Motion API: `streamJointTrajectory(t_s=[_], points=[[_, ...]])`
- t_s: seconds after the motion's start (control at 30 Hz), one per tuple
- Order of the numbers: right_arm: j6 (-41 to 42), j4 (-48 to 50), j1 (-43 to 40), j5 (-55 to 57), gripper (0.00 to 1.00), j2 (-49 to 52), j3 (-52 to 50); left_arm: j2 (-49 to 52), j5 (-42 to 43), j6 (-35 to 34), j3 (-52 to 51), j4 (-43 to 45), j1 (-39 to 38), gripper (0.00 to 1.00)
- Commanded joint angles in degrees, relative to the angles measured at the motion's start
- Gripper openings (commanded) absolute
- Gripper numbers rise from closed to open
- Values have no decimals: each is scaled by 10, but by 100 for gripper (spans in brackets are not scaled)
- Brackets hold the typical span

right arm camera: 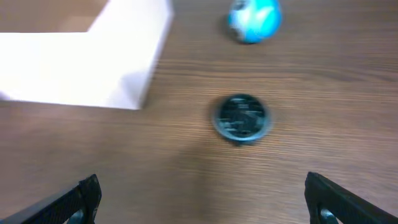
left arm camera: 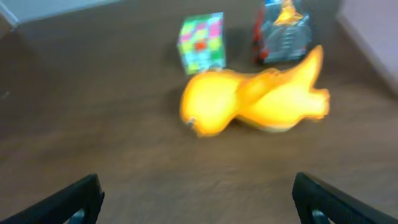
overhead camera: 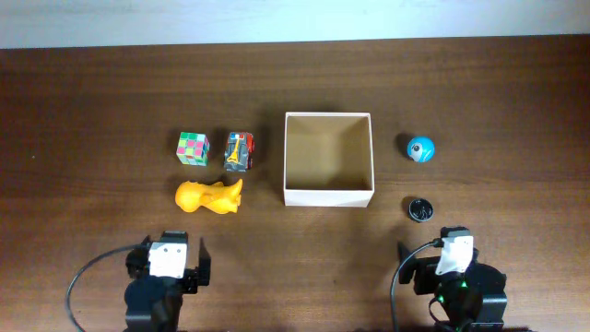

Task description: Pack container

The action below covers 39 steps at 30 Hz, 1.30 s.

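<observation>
The container (overhead camera: 329,195), a square white-walled box with a tan inside, stands open and empty at the table's middle; its corner shows in the right wrist view (right arm camera: 93,68). Left of it lie a yellow duck toy (overhead camera: 209,195) (left arm camera: 249,102), a colourful cube (overhead camera: 193,147) (left arm camera: 202,42) and a red-grey patterned toy block (overhead camera: 239,150) (left arm camera: 281,34). Right of it sit a blue ball (overhead camera: 420,148) (right arm camera: 254,20) and a dark round disc (overhead camera: 421,209) (right arm camera: 242,117). My left gripper (left arm camera: 198,202) is open and empty in front of the duck. My right gripper (right arm camera: 202,202) is open and empty in front of the disc.
The dark wooden table (overhead camera: 92,111) ends at a pale wall along the far edge. Both arms sit at the near edge, the left arm (overhead camera: 166,272) and the right arm (overhead camera: 456,277).
</observation>
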Motion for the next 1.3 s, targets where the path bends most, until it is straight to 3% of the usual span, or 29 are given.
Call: streamJointTrajectory(t_s=[0.0, 0.1, 0.17, 0.37, 0.53, 0.73, 0.93, 1.1, 1.27], points=[[64, 4, -4, -98, 99, -5, -3, -7, 150, -11, -3, 45, 0, 99], [182, 0, -4, -109, 99, -4, -2, -7, 250, -38, 0, 82, 0, 99], [217, 4, -4, -139, 99, -4, -1, -6, 260, -69, 7, 90, 0, 99], [212, 35, -4, -198, 99, -2, 35, 48, 252, -84, 92, 52, 0, 99], [186, 4, -4, -150, 99, 53, 130, 198, 198, -83, 250, -42, 0, 99], [124, -130, -4, -42, 99, 227, 312, 428, 170, -81, 480, -178, 0, 99], [105, -249, -4, -21, 99, 436, 489, 630, 181, -81, 675, -295, 0, 99], [81, -320, -4, -17, 99, 576, 586, 734, 181, -81, 729, -311, 0, 99], [81, -326, -4, -17, 99, 677, 592, 824, 170, -81, 730, -306, 0, 99]])
